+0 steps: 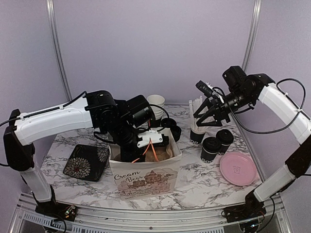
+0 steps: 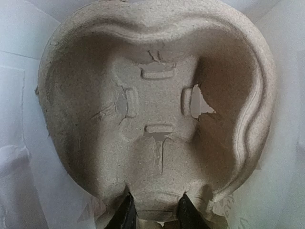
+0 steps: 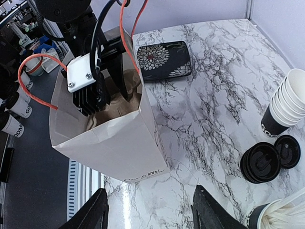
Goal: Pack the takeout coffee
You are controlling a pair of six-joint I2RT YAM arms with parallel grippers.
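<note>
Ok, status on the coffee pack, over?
Left pincer shut on pulp carrier inside the bag. Right pincer open, empty, above the table. Lidded coffees on the table, not yet packed. Left arm fills the bag mouth.

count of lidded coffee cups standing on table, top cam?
2: front lidded cup and rear lidded cup, both between paper bag and pink plate. More may hide behind the bag.

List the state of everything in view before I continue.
paper bag, upright, open
cup carrier, inside bag, pinched by left fingers
right fingers, open, empty
coffee cups, two, lidded, upright on table, outside bag
straw cup, upright, holding straws
spare cups, nested, upright
</note>
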